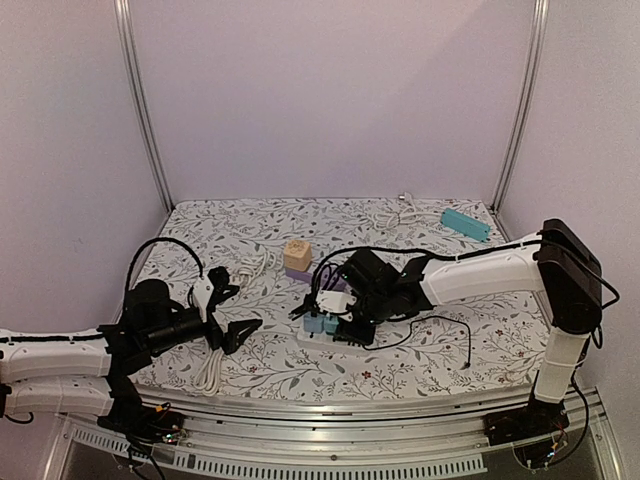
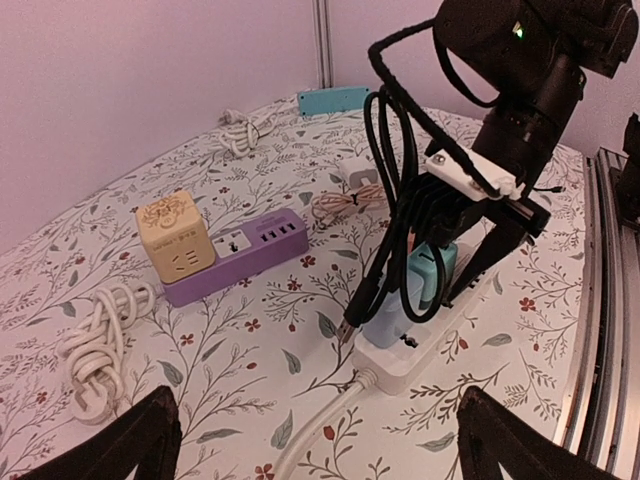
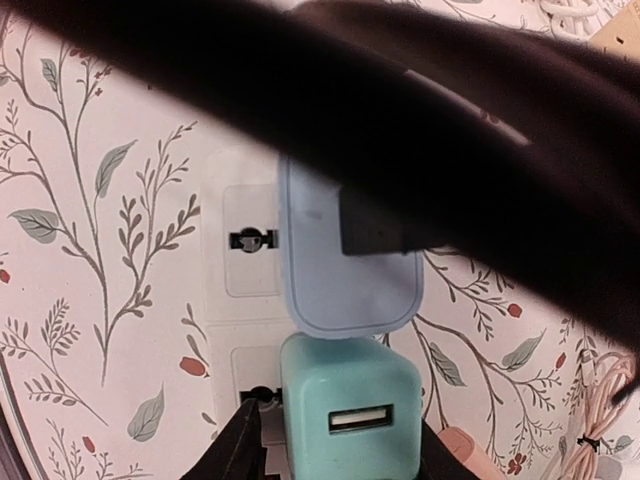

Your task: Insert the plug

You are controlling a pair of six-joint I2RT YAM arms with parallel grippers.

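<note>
The teal plug [image 3: 350, 415] stands on the white power strip [image 2: 418, 357] near the middle of the table, directly between the right gripper [image 1: 338, 318] fingers. The jaws are partly spread and straddle it closely. A sliver of strip shows beside one finger, so I cannot tell whether they press on it. A light blue adapter [image 3: 345, 270] with a black cable [image 2: 385, 180] sits just beside it on the strip.

The left gripper [image 2: 315, 440] hangs wide open and empty, well to the left.

A floral cloth [image 1: 420, 365] covers the table, with pale lilac walls around.

The plug stands upright with its USB port facing up. The strip's long axis runs roughly left to right.
</note>
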